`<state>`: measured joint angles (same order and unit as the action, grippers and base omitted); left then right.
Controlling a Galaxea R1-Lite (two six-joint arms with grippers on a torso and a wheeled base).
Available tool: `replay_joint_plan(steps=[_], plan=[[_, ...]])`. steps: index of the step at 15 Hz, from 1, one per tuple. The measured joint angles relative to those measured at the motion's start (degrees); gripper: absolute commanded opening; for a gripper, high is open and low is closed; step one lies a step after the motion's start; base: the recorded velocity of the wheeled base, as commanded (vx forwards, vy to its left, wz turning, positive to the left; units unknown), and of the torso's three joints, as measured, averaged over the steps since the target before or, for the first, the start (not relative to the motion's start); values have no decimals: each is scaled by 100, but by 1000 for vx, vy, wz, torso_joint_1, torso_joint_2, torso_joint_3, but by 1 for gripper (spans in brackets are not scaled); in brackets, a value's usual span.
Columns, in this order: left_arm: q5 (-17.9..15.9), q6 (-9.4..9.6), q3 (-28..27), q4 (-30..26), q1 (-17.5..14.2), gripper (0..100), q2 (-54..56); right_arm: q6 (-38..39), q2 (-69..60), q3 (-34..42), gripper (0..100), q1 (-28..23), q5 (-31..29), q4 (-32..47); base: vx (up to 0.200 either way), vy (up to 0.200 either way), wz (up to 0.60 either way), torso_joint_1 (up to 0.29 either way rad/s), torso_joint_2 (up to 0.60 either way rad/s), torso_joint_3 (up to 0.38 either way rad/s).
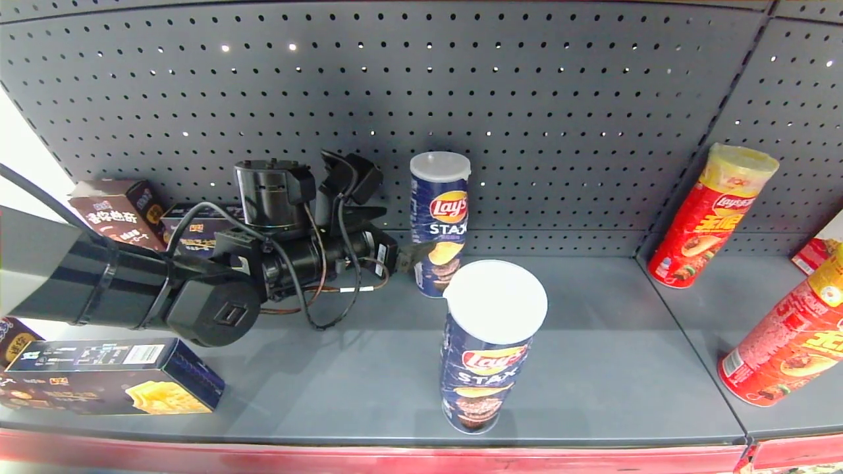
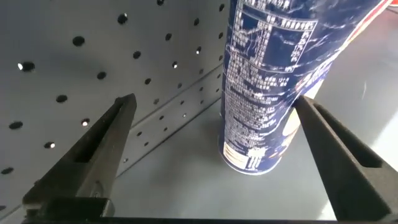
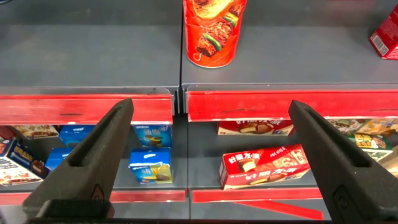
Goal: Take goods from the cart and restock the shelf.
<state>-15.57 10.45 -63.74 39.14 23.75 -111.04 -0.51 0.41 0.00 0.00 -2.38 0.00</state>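
- Directions are read off the head view, with 12 o'clock toward the pegboard back (image 1: 527,99).
- The left gripper (image 1: 418,255) comes in from 9 o'clock, low over the grey shelf (image 1: 593,342). Its tips are at the lower part of the rear blue chip can (image 1: 440,224).
- In the left wrist view the left gripper (image 2: 216,104) is spread wide and grips nothing. The rear blue chip can (image 2: 273,81) stands between its fingers, much nearer one finger (image 2: 336,149) than the other. Whether that finger touches the can cannot be told.
- The rear can stands upright on its base, close to the pegboard, with its white lid on.
- A front blue chip can (image 1: 487,355) stands upright at 5 o'clock from the rear one — near it, not touching, toward the shelf's front edge.
- Two red chip cans stand on the next shelf section, one at 3 o'clock by the back corner (image 1: 711,217) and one at 4 o'clock (image 1: 784,349).
- Dark snack boxes sit at 9 o'clock behind the arm (image 1: 118,210) and at 8 o'clock by the front edge (image 1: 112,375).
- The right gripper (image 3: 211,109) is wide open with nothing in it — beyond it are a red can (image 3: 211,31), red shelf edges (image 3: 87,109) and boxed goods (image 3: 264,168) on the shelf below.
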Motion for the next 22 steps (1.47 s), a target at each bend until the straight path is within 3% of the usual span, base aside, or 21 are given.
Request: replay_joint_plan(steps=[11, 14, 18, 22], plan=[[321, -5, 110, 49, -46, 100, 32, 0, 0, 0, 100, 0, 2, 0, 0, 0, 0, 0, 0, 0], [334, -22, 388, 67, -49, 100, 300, 0, 2, 0, 100, 0, 2, 0, 0, 0, 0, 0, 0, 0], [816, -29, 1002, 68, -16, 100, 887, 0, 2, 0, 100, 0, 0, 0, 0, 0, 0, 0, 0, 0], [1702, 17, 1118, 57, -27, 100, 934, 0, 2, 0, 100, 0, 0, 0, 0, 0, 0, 0, 0, 0]])
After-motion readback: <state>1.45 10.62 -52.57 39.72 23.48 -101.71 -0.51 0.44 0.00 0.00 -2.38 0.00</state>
